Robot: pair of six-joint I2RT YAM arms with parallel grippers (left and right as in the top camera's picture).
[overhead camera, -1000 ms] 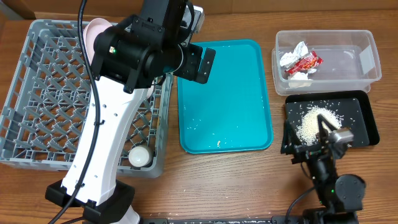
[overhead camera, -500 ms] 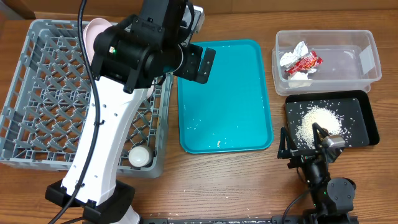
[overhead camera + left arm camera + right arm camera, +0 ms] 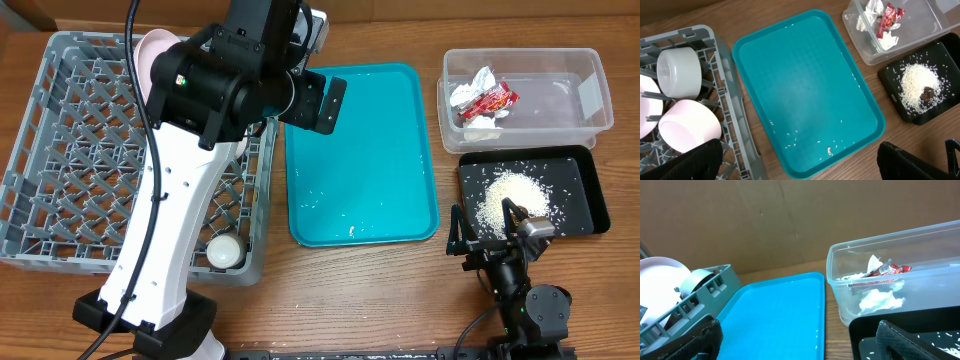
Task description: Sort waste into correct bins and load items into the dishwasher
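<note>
The grey dish rack [image 3: 60, 150] holds a pale-pink plate [image 3: 150, 55], a small cup [image 3: 224, 250] and bowls [image 3: 687, 125]. The clear tub [image 3: 590, 100] holds the red-and-silver wrapper [image 3: 487, 100]. The black tray [image 3: 590, 200] holds a pile of white rice [image 3: 510, 192] with a brown lump [image 3: 928, 93] on it. My left gripper [image 3: 318, 100] hangs open and empty above the teal tray's left edge; its fingers frame the left wrist view [image 3: 802, 162]. My right gripper [image 3: 487, 235] is open and empty, low at the black tray's front left corner [image 3: 797, 345]. No chopsticks show.
The teal serving tray [image 3: 370, 130] lies between the rack and the bins, with a few loose rice grains [image 3: 795, 134] near its front edge. White tissue [image 3: 482, 125] lies in the clear tub. A cardboard wall [image 3: 790, 220] stands behind the table.
The right arm has come down a little at the black tray's front left corner, then stopped. The left arm has not moved.
</note>
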